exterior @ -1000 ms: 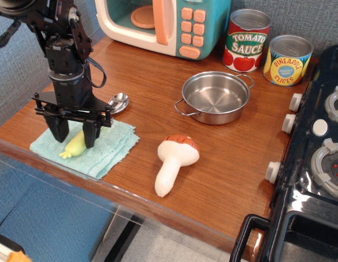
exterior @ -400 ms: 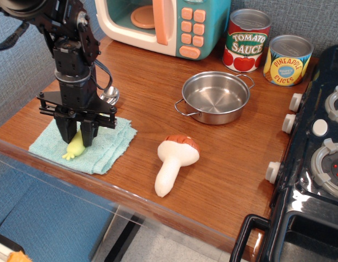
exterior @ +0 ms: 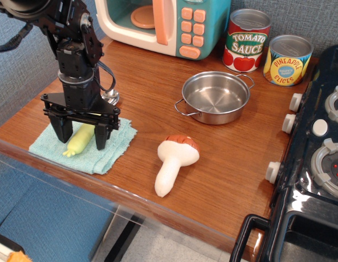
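Observation:
A pale yellow-green toy vegetable (exterior: 79, 141) lies on a folded teal cloth (exterior: 106, 151) at the counter's front left. My black gripper (exterior: 82, 137) stands upright over it, open, with one finger (exterior: 64, 132) to its left and the other to its right. Neither finger presses on the vegetable. A metal spoon (exterior: 110, 97) lies just behind the gripper, mostly hidden by it.
A toy mushroom (exterior: 174, 161) lies at the counter's front middle. A steel pot (exterior: 215, 97) sits behind it. At the back stand a toy microwave (exterior: 163, 23), a tomato sauce can (exterior: 245, 41) and a pineapple slices can (exterior: 287, 60). A black stove (exterior: 316, 164) fills the right.
The fingers were closed about the vegetable and have spread apart, leaving it lying on the cloth. The gripper has shifted slightly right.

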`<state>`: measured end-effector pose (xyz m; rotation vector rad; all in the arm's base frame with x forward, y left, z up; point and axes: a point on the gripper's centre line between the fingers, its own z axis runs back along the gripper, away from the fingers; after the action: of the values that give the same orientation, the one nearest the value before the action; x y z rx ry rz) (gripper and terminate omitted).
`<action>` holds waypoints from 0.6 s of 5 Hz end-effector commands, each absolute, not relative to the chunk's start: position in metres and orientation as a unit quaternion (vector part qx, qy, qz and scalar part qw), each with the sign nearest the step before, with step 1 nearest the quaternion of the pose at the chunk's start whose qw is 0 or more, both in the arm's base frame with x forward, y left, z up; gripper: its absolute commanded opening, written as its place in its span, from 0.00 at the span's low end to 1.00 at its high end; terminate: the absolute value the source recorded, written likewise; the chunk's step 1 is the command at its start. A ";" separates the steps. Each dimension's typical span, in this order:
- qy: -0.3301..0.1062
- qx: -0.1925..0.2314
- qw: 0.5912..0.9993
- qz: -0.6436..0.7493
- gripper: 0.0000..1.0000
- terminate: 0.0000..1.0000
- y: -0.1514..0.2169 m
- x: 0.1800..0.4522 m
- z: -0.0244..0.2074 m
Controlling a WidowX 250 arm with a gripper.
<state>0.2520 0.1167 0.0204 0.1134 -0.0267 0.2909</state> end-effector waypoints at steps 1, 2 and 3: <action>-0.021 0.064 0.988 0.140 1.00 0.00 0.113 0.255 0.026; -0.023 0.062 0.988 0.141 0.00 0.00 0.113 0.256 0.025; -0.024 0.062 0.988 0.140 0.00 0.00 0.112 0.255 0.025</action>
<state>0.2528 0.1111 0.0164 0.1116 -0.0105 0.2867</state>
